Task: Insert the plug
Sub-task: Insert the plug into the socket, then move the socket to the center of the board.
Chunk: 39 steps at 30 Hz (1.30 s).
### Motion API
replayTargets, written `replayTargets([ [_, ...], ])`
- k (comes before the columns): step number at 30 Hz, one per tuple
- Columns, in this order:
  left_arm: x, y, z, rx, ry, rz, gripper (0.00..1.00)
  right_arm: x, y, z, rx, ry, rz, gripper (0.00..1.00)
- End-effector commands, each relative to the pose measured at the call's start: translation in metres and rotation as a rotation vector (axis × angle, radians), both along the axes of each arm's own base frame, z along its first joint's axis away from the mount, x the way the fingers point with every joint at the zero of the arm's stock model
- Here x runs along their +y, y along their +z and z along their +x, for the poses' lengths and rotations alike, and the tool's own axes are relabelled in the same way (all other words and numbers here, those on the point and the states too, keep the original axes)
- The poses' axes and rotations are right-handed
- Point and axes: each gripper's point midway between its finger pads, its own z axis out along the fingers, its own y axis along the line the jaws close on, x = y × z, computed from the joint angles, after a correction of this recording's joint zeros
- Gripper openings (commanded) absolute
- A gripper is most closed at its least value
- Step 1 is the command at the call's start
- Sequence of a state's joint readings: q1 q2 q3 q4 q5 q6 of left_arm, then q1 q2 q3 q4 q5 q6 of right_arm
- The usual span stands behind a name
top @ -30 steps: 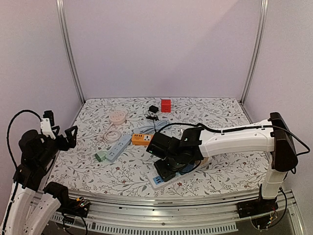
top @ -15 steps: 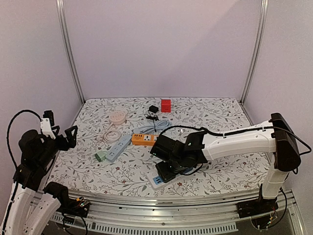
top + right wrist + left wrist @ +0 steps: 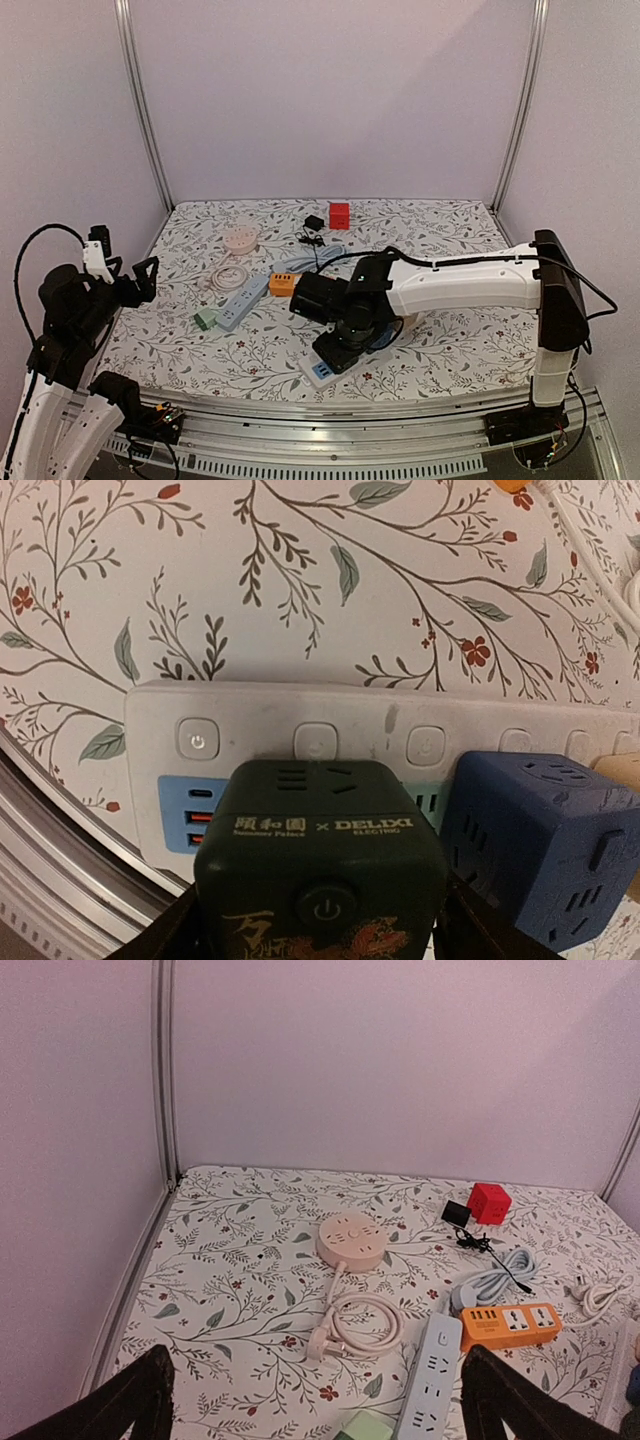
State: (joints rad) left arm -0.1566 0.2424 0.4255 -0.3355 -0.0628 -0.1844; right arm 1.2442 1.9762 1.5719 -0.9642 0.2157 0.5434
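My right gripper (image 3: 320,920) is opening around a dark green cube plug (image 3: 320,850) with a power button on its face. The cube sits over the white power strip (image 3: 380,725), just right of its blue USB panel (image 3: 185,815). Its prongs are hidden. A blue cube adapter (image 3: 545,845) stands on the strip right beside it. In the top view the right gripper (image 3: 345,328) is low over the strip (image 3: 320,368) near the table's front. My left gripper (image 3: 128,280) is open and empty, raised at the far left.
The left wrist view shows a pink round power strip (image 3: 351,1241) with coiled cord, a pale blue strip (image 3: 430,1375), an orange strip (image 3: 510,1325), a red cube (image 3: 489,1202) and a black adapter (image 3: 456,1212). The table's metal front rail (image 3: 60,870) lies just beyond the white strip.
My right arm has turned its gripper a little, staying over the same spot on the white strip. The left arm has not moved.
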Motion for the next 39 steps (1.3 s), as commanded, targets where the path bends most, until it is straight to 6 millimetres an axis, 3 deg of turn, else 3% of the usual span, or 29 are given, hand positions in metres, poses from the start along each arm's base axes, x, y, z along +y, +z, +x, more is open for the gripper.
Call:
replayTargets([
  [1,0.003,-0.006,0.002,0.015,0.01,0.005,0.98,-0.011,0.024,-0.009,0.022,0.097,-0.083,0.79],
  [4,0.003,-0.006,0.002,0.015,0.008,0.005,0.98,-0.001,0.048,-0.009,0.008,0.127,-0.025,0.97],
  [8,0.002,-0.006,0.002,0.014,0.005,0.003,0.98,0.019,0.083,-0.012,-0.001,0.219,0.092,0.99],
  [10,0.002,-0.006,0.002,0.011,0.002,0.003,0.98,0.032,0.094,-0.023,0.016,0.35,0.162,0.99],
  [12,0.002,-0.004,0.002,0.004,0.0,0.0,0.98,0.041,0.095,-0.043,0.052,0.603,0.191,0.99],
  [17,0.0,-0.001,0.001,-0.005,-0.022,-0.009,0.98,0.04,0.063,-0.064,0.054,1.171,0.085,0.99],
  [22,0.003,-0.001,0.002,-0.001,-0.015,-0.01,0.98,0.05,0.037,-0.041,-0.078,1.484,-0.08,0.99],
  [30,0.003,-0.007,0.005,0.019,-0.019,-0.013,0.97,0.065,-0.021,-0.018,-0.054,1.588,-0.251,0.99],
  [35,0.003,-0.008,0.006,0.025,-0.021,-0.014,0.97,0.064,-0.033,-0.015,-0.027,1.582,-0.275,0.99],
  [39,0.004,-0.009,0.007,0.024,-0.019,-0.014,0.97,0.056,-0.037,0.0,-0.06,1.598,-0.384,0.99],
])
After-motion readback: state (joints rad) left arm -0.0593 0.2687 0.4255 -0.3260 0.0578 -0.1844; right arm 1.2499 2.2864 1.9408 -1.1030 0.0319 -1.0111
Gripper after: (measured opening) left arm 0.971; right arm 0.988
